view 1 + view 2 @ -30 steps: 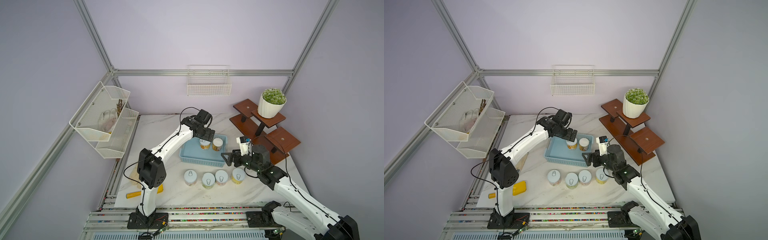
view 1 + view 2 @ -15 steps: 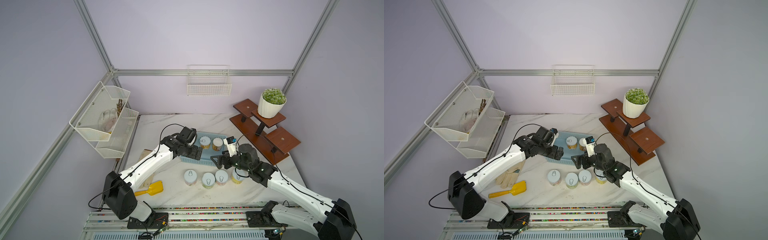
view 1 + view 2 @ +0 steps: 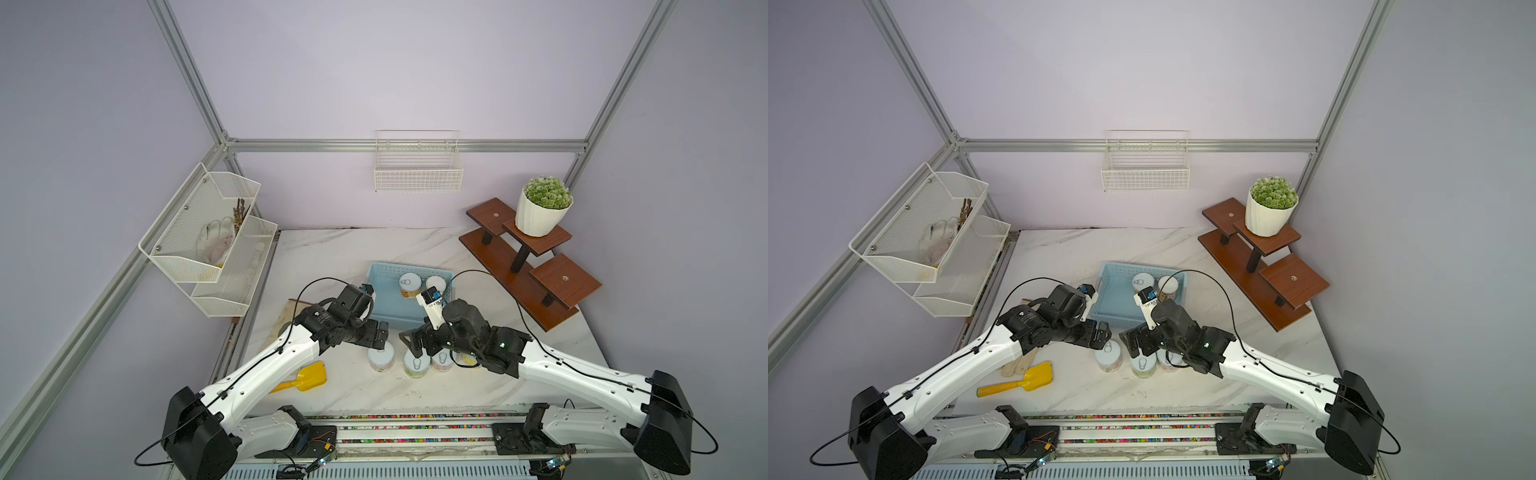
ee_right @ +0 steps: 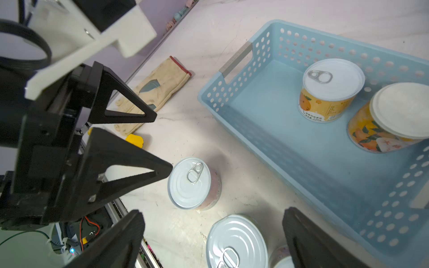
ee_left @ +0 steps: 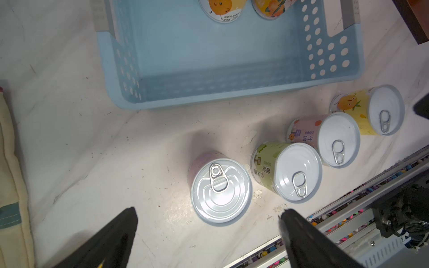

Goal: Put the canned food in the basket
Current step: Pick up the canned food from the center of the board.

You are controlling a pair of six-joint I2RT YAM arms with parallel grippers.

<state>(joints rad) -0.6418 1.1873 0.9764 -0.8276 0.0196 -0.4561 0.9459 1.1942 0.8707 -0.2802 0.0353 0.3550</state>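
**A:** Left fingers (image 5: pixel 111 239) spread and empty, poised over the end pink can (image 5: pixel 220 190); right fingers (image 4: pixel 308 236) spread and empty too, over the green can (image 4: pixel 236 241) beside it.

**B:** So 4 cans stand in a row on the worktop (image 5: pixel 116 150), just in front of the basket (image 5: pixel 232 97); 2 more sit inside, in its far half.

**A:** My worry: both arms crowd 1 spot; descending together, their fingers may clash.

**B:** Also, the green can looks tight against its pink neighbour (image 5: pixel 325 139); a finger pushed between could tip 1 or shove the row; a lift kept too low may catch the basket's rim.
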